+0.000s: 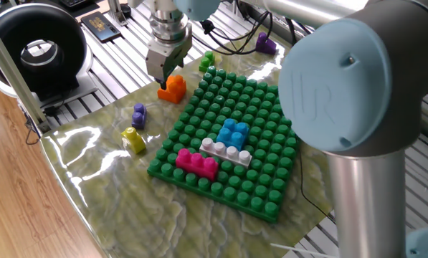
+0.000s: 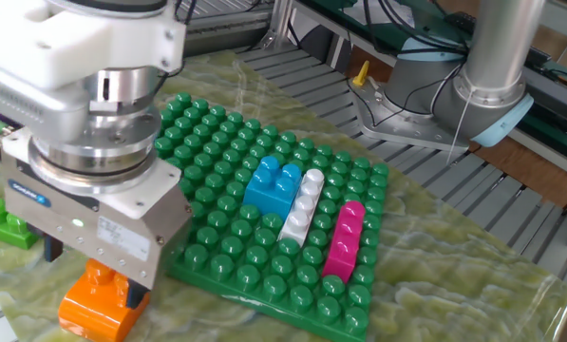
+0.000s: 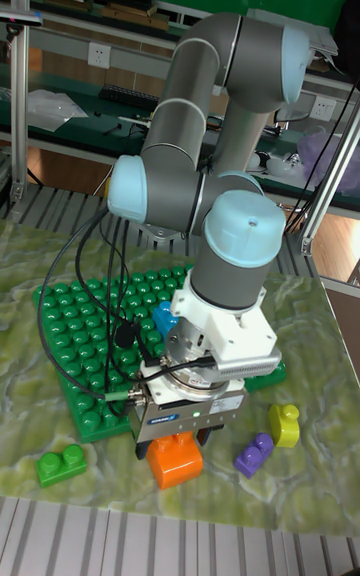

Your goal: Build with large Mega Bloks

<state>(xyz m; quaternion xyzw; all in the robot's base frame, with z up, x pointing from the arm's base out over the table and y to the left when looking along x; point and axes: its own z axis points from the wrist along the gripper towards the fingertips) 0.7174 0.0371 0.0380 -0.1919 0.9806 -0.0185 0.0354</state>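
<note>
An orange Mega Blok lies on the mat just off the green baseplate. My gripper hangs right over it, open, with one dark finger on each side of its top stud. On the baseplate stand a light blue brick, a white brick and a magenta brick, side by side. Loose on the mat are a purple brick and a yellow brick.
A small green brick lies near the baseplate's far corner. Another purple piece sits on the far part of the mat. The arm's big blue-grey joint fills the right foreground. A black round device stands at back left.
</note>
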